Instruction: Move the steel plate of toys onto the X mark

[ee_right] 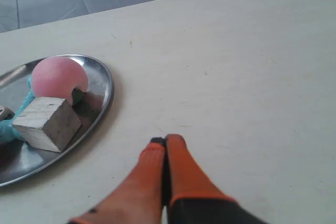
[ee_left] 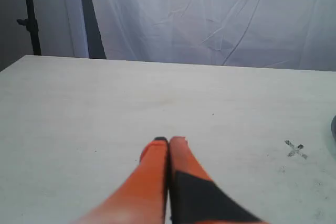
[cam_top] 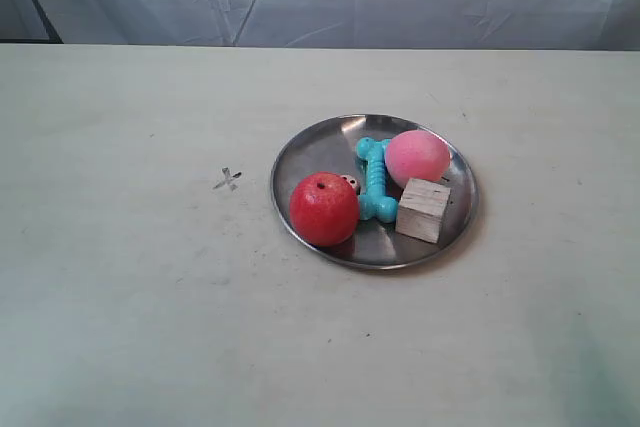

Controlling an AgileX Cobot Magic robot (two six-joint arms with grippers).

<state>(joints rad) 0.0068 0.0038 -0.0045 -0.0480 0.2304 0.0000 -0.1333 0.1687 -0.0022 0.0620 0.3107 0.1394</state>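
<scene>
On the pale, off-white table (cam_top: 120, 297), the round, shallow, shiny steel plate (cam_top: 320, 152) lies flat, a little toward the exterior view's right of centre, and it is not on the mark. The left arm's orange-fingered gripper (ee_left: 168, 141) is held well above bare tabletop with its fingers pressed together on nothing. The right arm's orange gripper (ee_right: 166, 141) is clenched the same way, empty, over the table near the plate's rim but apart from it. On the plate the red apple-like ball (cam_top: 324, 209) sits at the near rim, and the pink peach-like ball (cam_top: 417, 158) at the far side. The turquoise bone-shaped toy (cam_top: 376, 182) lies between them, and the pale wooden cube (cam_top: 423, 209) rests just beside the bone's near end. The small, thin, dark grey X mark (cam_top: 228, 179) is on bare table near the plate, at its left in the exterior view. The tiny white dice (cam_top: 350, 184) (half hidden) is wedged between red ball and bone.
</scene>
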